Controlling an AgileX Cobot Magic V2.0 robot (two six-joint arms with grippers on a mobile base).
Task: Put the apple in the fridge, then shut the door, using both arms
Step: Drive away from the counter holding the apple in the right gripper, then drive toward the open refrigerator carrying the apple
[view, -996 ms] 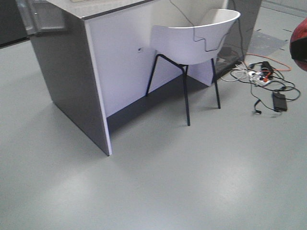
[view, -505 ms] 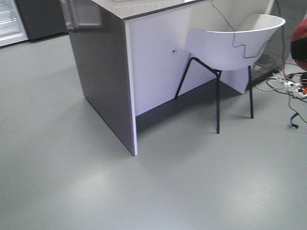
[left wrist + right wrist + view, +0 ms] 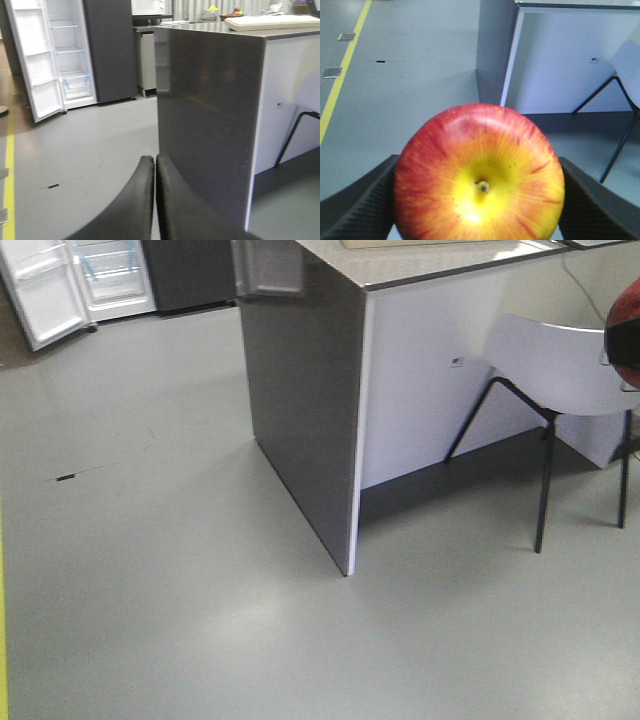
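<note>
The red and yellow apple point(image 3: 480, 175) fills the right wrist view, and my right gripper point(image 3: 480, 202) is shut on it, one ridged dark finger against each side. The front view catches the apple point(image 3: 626, 332) at its right edge. Far off on the left stands the dark grey fridge point(image 3: 107, 50), its white shelves point(image 3: 67, 50) exposed. Its door point(image 3: 32, 65) hangs open, white lining facing me. The front view also has the fridge point(image 3: 110, 275) and door point(image 3: 40, 300) at top left. My left gripper point(image 3: 155, 162) is shut and empty, low in its own view.
A counter with a dark grey end panel point(image 3: 300, 410) and white side stands close ahead on the right, between me and part of the room. A white chair point(image 3: 560, 365) on black legs sits beside it. A yellow line point(image 3: 9, 175) runs along the grey floor at left.
The front view has swung left: counter and chair slid to the right, the floor cables left the frame, and the open fridge came into view at top left. The apple stays held.
</note>
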